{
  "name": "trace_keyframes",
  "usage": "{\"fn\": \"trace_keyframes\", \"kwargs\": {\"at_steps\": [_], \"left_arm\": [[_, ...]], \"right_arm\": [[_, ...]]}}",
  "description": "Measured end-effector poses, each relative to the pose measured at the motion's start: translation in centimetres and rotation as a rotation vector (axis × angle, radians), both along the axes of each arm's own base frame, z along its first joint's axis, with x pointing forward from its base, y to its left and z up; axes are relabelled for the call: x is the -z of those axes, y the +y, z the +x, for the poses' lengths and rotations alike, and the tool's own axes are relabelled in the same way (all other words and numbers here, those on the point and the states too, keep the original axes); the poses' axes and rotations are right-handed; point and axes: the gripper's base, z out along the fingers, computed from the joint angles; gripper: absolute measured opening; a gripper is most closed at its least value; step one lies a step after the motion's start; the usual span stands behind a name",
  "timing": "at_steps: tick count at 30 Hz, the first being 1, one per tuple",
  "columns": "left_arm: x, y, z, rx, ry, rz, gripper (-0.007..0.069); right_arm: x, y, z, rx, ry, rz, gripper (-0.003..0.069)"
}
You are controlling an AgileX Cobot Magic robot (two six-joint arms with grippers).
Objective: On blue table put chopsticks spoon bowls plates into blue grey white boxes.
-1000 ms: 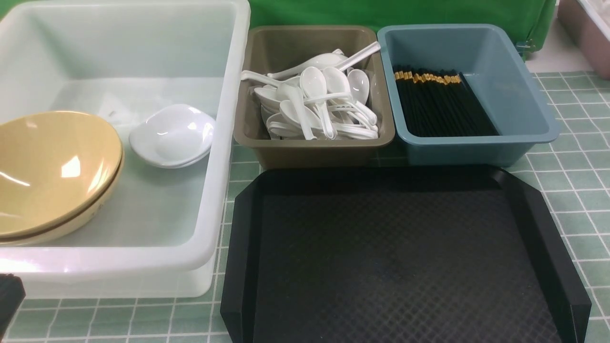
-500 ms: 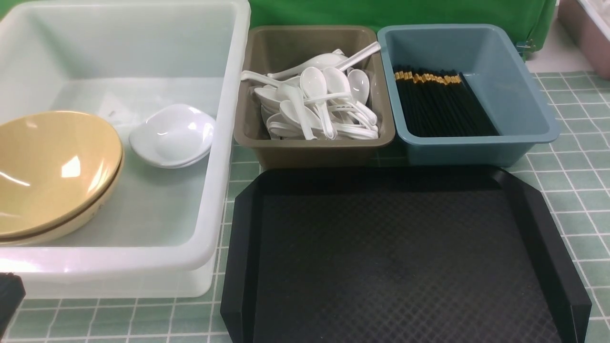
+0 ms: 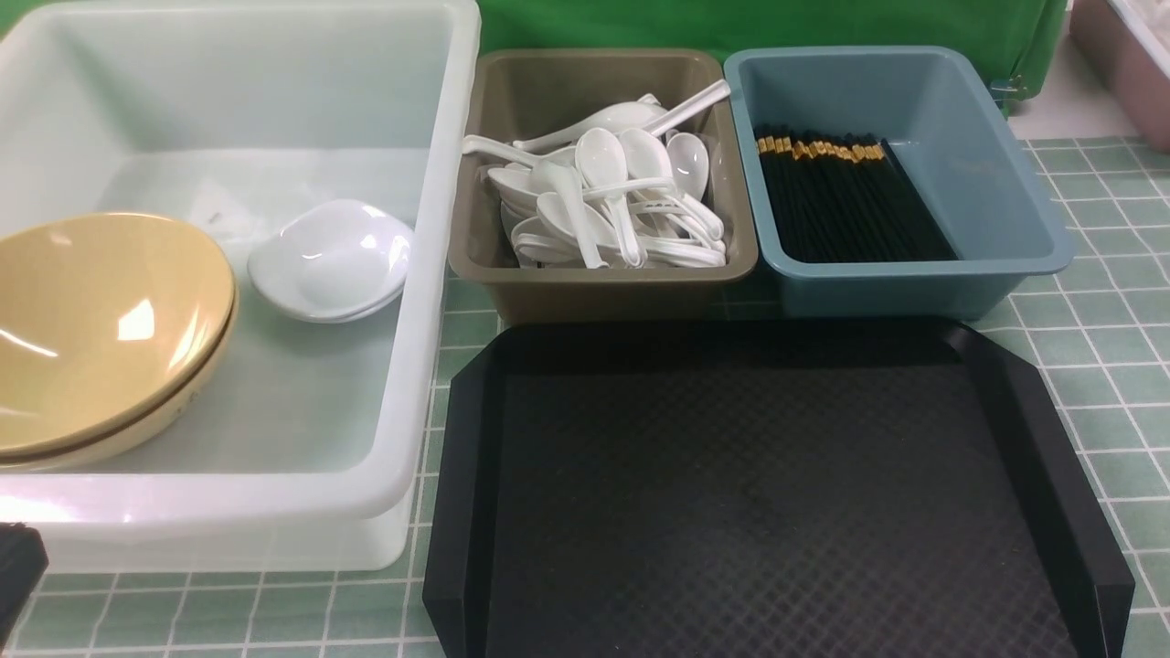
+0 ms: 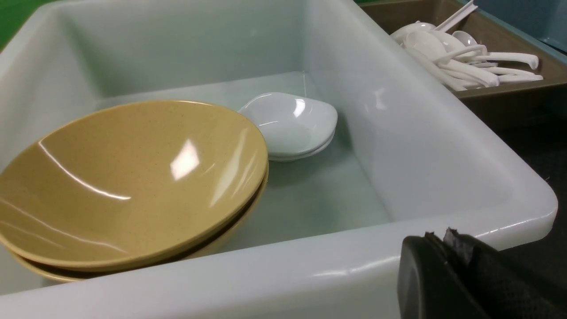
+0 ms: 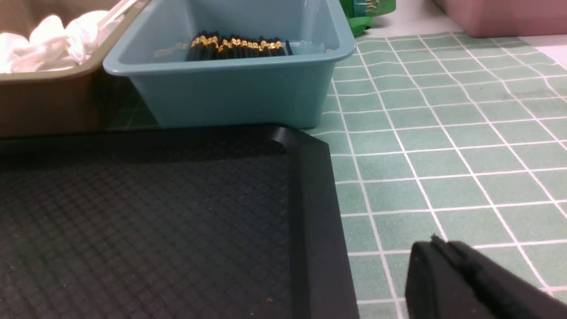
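Stacked tan-yellow bowls [image 3: 101, 329] and stacked white plates [image 3: 329, 260] lie in the large white tub [image 3: 439, 274]. They also show in the left wrist view, bowls [image 4: 128, 177] and plates [image 4: 290, 124]. Several white spoons [image 3: 608, 196] fill the taupe box [image 3: 548, 292]. Black chopsticks [image 3: 845, 196] with gold bands lie in the blue-grey box [image 3: 1005, 183]. My left gripper [image 4: 436, 241] is shut and empty, just outside the tub's near wall. My right gripper [image 5: 436, 246] is shut and empty, over the blue table [image 5: 443, 133] beside the tray's right edge.
A black textured tray [image 3: 768, 493] lies in front of the taupe and blue-grey boxes. A pink bin [image 3: 1129, 64] stands at the far right. A green cloth [image 3: 777, 23] hangs behind the boxes. Bare tiles lie right of the tray.
The black tip of my left gripper at the bottom-left corner of the front view has not moved. Only my right gripper has moved.
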Motion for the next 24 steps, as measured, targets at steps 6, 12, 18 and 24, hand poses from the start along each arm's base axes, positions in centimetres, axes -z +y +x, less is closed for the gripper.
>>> {"fn": "trace_keyframes", "kwargs": {"at_steps": [6,12,18,24], "left_arm": [[0.00,0.00,0.00,0.000,0.000,0.000,0.0001],[0.00,0.00,0.00,0.000,0.000,0.000,0.0001],[0.00,0.00,0.00,0.000,0.000,0.000,0.0001],[0.42,-0.01,0.21,-0.001,-0.001,-0.001,0.0001]], "right_arm": [[0.00,0.00,0.00,0.000,0.000,-0.001,0.0036],[0.00,0.00,0.00,0.000,0.000,-0.001,0.0036],[0.01,0.00,0.00,0.000,0.001,-0.001,0.0036],[0.01,0.00,0.00,0.000,0.001,-0.001,0.0040]]}}
